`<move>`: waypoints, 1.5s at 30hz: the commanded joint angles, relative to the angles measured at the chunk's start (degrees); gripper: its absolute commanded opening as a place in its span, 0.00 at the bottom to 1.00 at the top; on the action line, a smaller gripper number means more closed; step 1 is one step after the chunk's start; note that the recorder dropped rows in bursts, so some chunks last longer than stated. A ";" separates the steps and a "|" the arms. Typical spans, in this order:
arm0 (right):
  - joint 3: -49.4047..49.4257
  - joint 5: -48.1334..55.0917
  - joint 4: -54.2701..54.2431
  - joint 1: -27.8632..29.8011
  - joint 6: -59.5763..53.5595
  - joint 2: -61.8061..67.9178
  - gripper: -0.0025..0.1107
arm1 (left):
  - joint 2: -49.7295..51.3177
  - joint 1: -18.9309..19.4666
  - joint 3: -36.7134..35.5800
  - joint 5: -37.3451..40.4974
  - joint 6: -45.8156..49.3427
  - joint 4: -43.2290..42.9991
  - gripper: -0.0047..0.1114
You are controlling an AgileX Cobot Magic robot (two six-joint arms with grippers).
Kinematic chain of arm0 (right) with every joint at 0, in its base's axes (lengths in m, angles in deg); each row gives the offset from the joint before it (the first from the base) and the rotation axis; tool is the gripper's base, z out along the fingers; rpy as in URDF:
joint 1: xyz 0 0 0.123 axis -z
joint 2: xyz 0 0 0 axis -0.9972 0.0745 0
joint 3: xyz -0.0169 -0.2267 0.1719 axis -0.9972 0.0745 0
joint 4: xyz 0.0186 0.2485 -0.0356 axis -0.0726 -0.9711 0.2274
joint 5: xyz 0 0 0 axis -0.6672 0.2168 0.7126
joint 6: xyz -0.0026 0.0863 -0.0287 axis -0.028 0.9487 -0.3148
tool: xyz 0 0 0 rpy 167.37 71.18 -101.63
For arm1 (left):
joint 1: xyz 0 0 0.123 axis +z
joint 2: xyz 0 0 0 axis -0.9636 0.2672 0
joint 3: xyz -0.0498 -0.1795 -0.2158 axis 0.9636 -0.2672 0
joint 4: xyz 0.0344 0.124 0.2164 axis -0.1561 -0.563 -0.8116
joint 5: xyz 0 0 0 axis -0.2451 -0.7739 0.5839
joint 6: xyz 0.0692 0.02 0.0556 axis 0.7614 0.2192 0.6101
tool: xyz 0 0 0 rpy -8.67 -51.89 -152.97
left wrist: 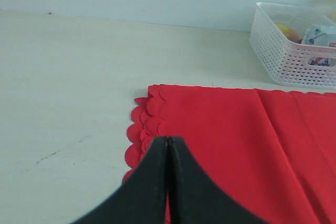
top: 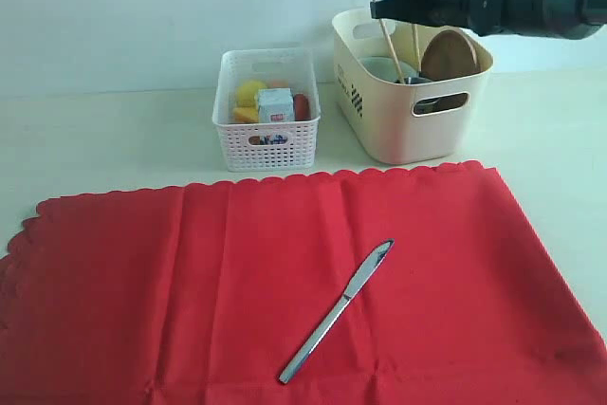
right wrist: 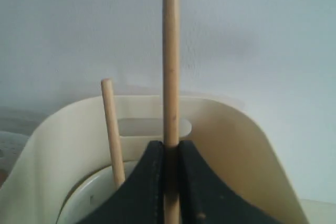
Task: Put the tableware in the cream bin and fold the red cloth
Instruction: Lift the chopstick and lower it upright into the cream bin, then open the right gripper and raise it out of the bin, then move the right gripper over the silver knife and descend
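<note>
The red cloth (top: 237,272) lies spread flat with a silver knife (top: 337,315) on it. Behind it stands the cream bin (top: 398,135), holding a brown plate (top: 449,54) on edge and a pale bowl (top: 379,68). My right gripper (top: 377,10) hovers over the bin's rim, shut on a wooden chopstick (right wrist: 170,51) that stands upright between its jaws. A second chopstick (right wrist: 111,129) leans in the bowl (right wrist: 86,198). My left gripper (left wrist: 168,139) is shut and empty well short of the scalloped corner of the cloth (left wrist: 236,145); the exterior view does not show it.
A white lattice basket (top: 266,144) with food items and a small carton stands left of the cream bin, just behind the cloth's far edge. A pale wall rises close behind both containers.
</note>
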 commanded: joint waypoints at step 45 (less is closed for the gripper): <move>50.52 1.91 -17.99 -22.08 -2.85 -43.55 0.02 | -0.33 -0.29 0.01 -0.45 -0.22 0.00 0.05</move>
